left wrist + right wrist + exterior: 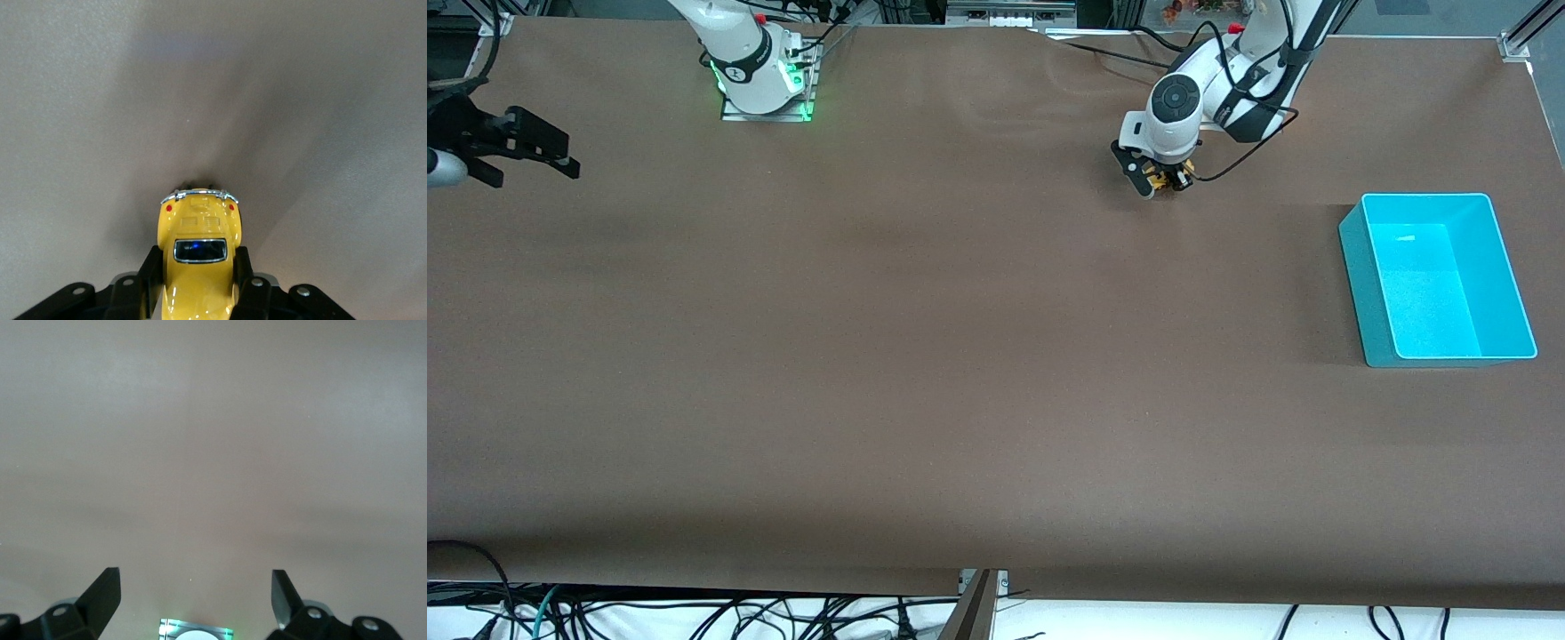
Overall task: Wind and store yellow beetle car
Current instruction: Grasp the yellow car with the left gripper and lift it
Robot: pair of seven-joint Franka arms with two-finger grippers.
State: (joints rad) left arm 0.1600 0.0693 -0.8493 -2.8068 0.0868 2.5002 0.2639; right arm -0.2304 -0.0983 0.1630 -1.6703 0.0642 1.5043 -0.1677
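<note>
The left gripper (1158, 182) is down at the brown table (925, 356), close to the left arm's base, and its fingers (152, 267) are clamped on either side of the yellow beetle car (199, 257). From the left wrist view the little car sits squarely between the two black pads, its dark rear window, red tail lights and chrome bumper pointing away from the wrist, with a soft shadow on the tabletop just past the bumper. In the front view only a sliver of yellow (1158, 181) shows under the white wrist housing; I cannot tell whether the wheels are touching the table or just off it. A turquoise bin (1507, 267) stands on the table toward the left arm's end, nearer to the front camera than the car and well apart from it. The right arm waits at its own end of the table, its right gripper (534, 158) held up over the table's edge there with the two black fingers (100, 597) spread wide and holding nothing.
</note>
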